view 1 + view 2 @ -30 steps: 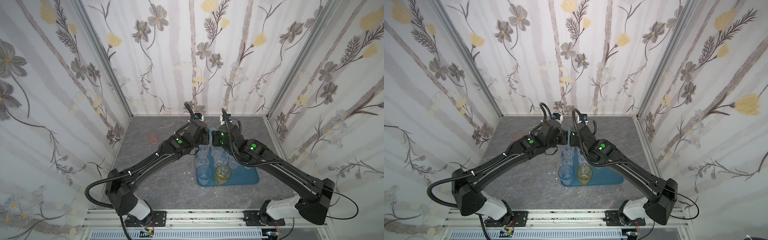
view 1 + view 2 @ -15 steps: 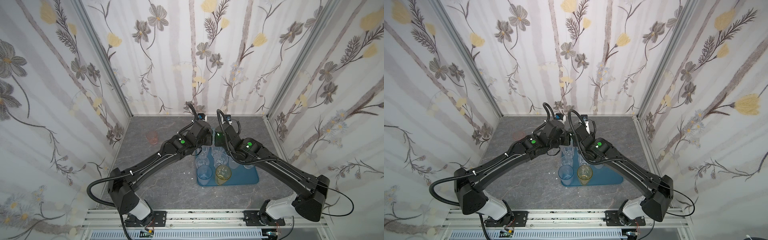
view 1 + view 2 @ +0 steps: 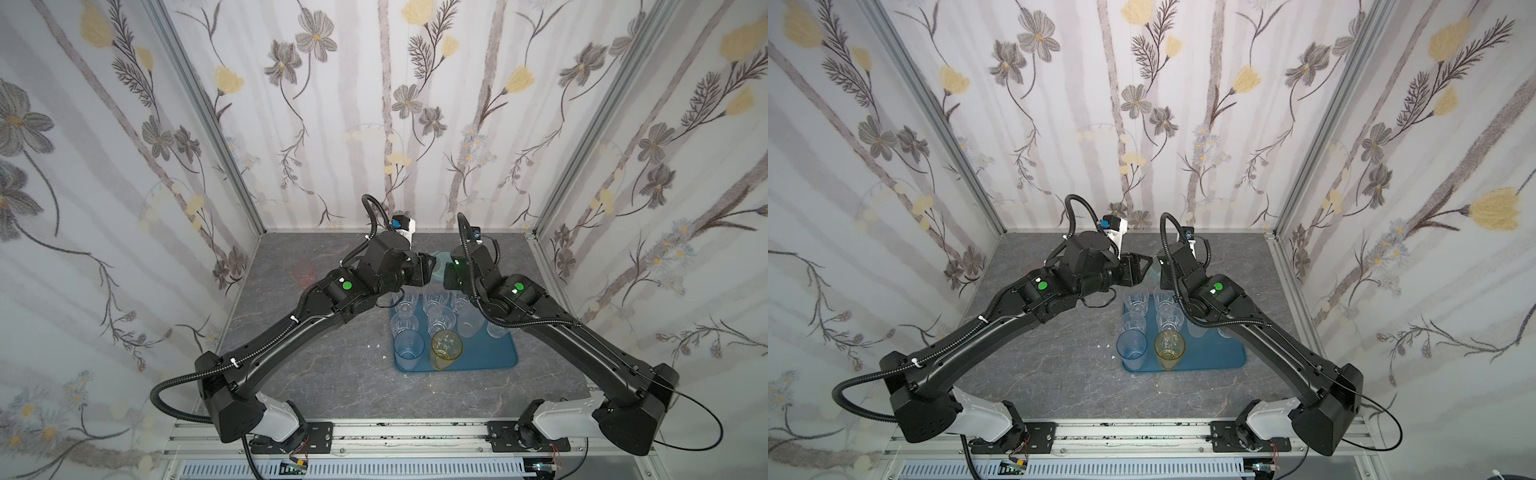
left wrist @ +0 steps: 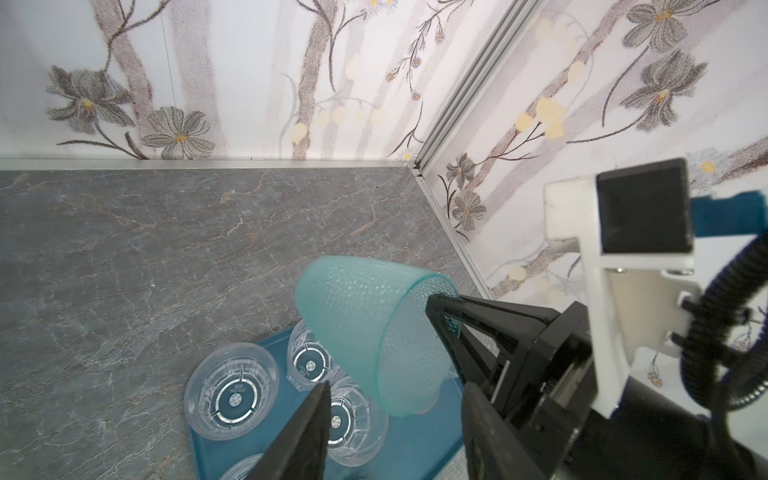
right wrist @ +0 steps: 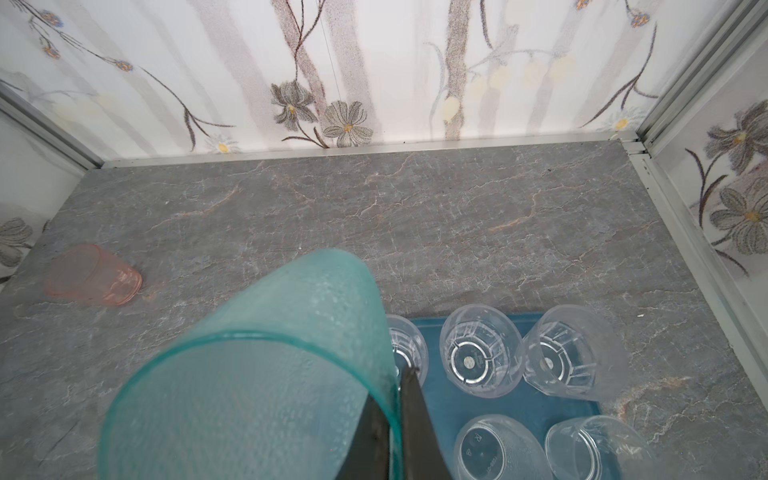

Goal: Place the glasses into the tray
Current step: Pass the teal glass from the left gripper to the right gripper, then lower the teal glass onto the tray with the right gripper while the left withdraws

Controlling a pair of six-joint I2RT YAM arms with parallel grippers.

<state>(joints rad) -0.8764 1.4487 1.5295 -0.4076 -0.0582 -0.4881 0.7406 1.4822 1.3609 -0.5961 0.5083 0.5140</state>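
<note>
Right pincer (image 5: 405, 374), over the tray's (image 3: 490, 353) far edge, pinches the tilted teal glass (image 5: 266, 357) by its rim wall; left pincer (image 4: 397, 388) stands wide, off it. We judge the glass light, stiff, slippery: rim hold may pivot. Pink glass (image 5: 93, 276) lies near the desk's far left corner.

A tilted teal glass (image 4: 365, 332) is held at its rim by the right pincer (image 4: 440, 309), above clear glasses (image 4: 231, 399) set in the tray (image 4: 415, 444); the left pincer (image 4: 397, 388) is spread.

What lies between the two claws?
The teal glass, its rim pinched by the right claw while the left claw stands open; the left wrist view shows it.
</note>
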